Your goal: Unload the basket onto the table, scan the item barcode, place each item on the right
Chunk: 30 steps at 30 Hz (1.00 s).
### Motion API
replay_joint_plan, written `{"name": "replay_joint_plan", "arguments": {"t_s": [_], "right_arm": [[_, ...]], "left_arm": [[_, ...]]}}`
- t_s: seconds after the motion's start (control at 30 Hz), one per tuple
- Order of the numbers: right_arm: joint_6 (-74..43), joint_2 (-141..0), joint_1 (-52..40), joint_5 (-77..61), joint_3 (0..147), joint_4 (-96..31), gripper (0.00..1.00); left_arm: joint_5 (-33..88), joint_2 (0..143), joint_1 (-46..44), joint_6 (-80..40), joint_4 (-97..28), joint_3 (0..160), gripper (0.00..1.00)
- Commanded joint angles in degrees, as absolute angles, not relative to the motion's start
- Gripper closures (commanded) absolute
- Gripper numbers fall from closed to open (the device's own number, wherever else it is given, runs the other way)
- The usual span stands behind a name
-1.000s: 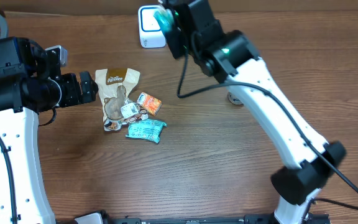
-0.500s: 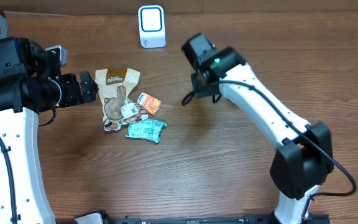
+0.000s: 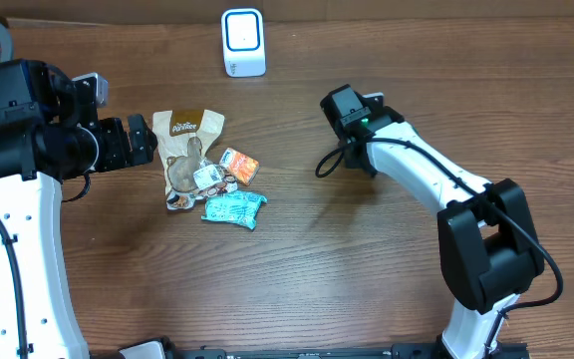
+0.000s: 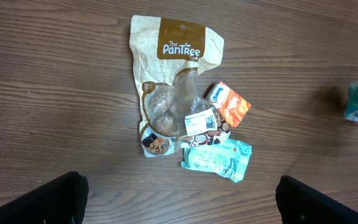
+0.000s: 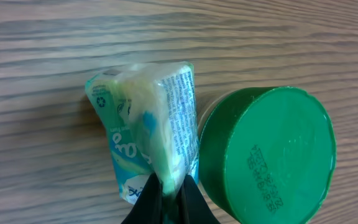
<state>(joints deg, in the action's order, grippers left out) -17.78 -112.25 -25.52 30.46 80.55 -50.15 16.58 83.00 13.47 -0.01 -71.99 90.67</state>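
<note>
Returning from scanner to counter
Right end effector pinches the teal packet beside a green lid; scan likely done.

Light even and diffuse; soft shadows on brown wooden table. Overhead view sharp. Right-wrist view: crinkled green-and-white packet slightly blurred.

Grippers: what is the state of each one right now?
Left gripper: open, holding nothing.
Right gripper: shut on the green packet.
</note>
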Motion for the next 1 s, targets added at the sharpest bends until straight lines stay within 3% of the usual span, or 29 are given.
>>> {"name": "replay_joint_plan", "arguments": {"t_s": [0.0, 0.37, 0.6, 0.8, 0.97], "right_arm": [[-17.98, -112.01, -23.81, 33.61, 80.31, -49.98, 0.96], [-18.00, -112.01, -20.14, 29.10, 80.31, -50.11, 0.96], [-18.46, -112.01, -19.70, 16.88, 80.31, -47.33, 0.84], [-21.50, -112.01, -18.06, 16.36, 80.31, -48.16, 0.82], [-20.60, -111.81, -17.21, 10.81, 82.50, -50.48, 0.58]], "left_arm": [[17.43, 82.87, 13.15, -0.40, -71.94, 90.91, 0.00], [17.43, 82.87, 13.15, -0.40, -71.94, 90.91, 0.01], [17.43, 82.87, 13.15, -0.40, -71.94, 90.91, 0.00], [17.43, 82.89, 13.15, -0.40, -71.94, 90.91, 0.01], [17.43, 82.87, 13.15, -0.40, -71.94, 90.91, 0.00]]}}
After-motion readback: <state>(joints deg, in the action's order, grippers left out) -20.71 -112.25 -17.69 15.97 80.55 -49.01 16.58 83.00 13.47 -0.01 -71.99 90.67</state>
